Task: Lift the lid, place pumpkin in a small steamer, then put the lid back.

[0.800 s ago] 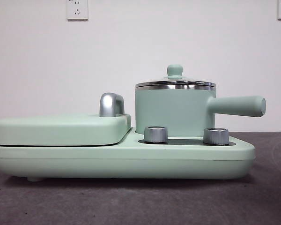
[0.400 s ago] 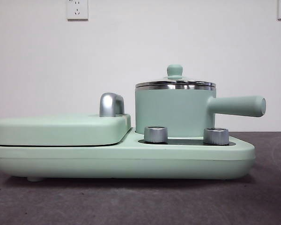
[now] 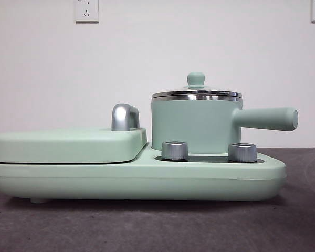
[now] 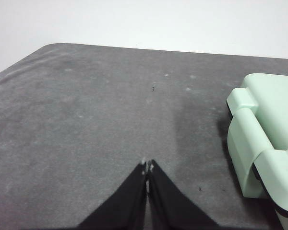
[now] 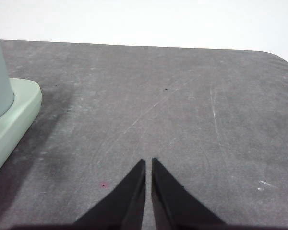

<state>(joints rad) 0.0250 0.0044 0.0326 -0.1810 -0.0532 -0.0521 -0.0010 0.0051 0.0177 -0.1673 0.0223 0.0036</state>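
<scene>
The small steamer (image 3: 194,126), a mint-green pot with a long side handle (image 3: 265,118), stands on the right half of a mint-green cooker base (image 3: 136,178). The lid (image 3: 196,93), glass with a steel rim and a mint-green knob (image 3: 196,79), sits on the pot. The pumpkin is out of view. My left gripper (image 4: 147,168) is shut and empty above the grey table, beside the cooker's corner (image 4: 264,143). My right gripper (image 5: 148,163) is shut and empty above the table, off the cooker's other end (image 5: 12,120). Neither gripper shows in the front view.
The wide flat mint-green hinged cover (image 3: 68,144) with a chrome handle (image 3: 125,117) lies closed on the cooker's left half. Two steel dials (image 3: 174,150) (image 3: 242,152) stand in front of the pot. Grey table (image 5: 182,105) stretches around; a white wall stands behind.
</scene>
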